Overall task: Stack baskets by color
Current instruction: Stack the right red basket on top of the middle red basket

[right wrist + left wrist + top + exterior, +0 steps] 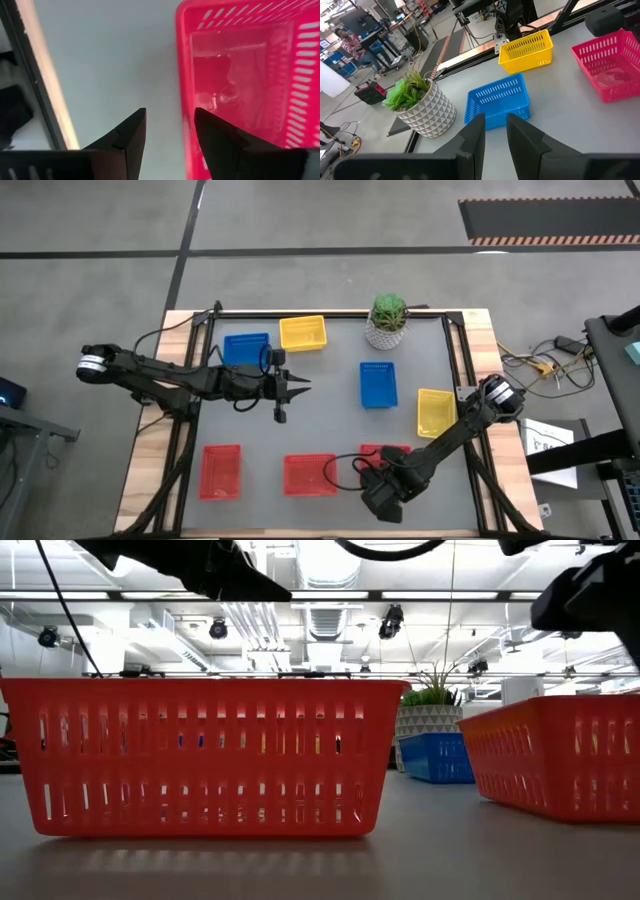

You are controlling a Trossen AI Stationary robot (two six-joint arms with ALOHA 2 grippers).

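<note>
Seven mesh baskets show on the grey table: two blue, two yellow and three red along the near edge. My right gripper points down, open, over the right-hand red basket. One finger stands outside the wall that faces the table's near edge and one stands over the inside; I cannot tell whether either touches it. My left gripper hovers open and holds nothing, left of the middle blue basket.
A green plant in a white pot stands at the far edge, right of the far yellow basket and beyond the middle blue one. Black rails run along the table's sides. The table's near edge lies close to my right gripper.
</note>
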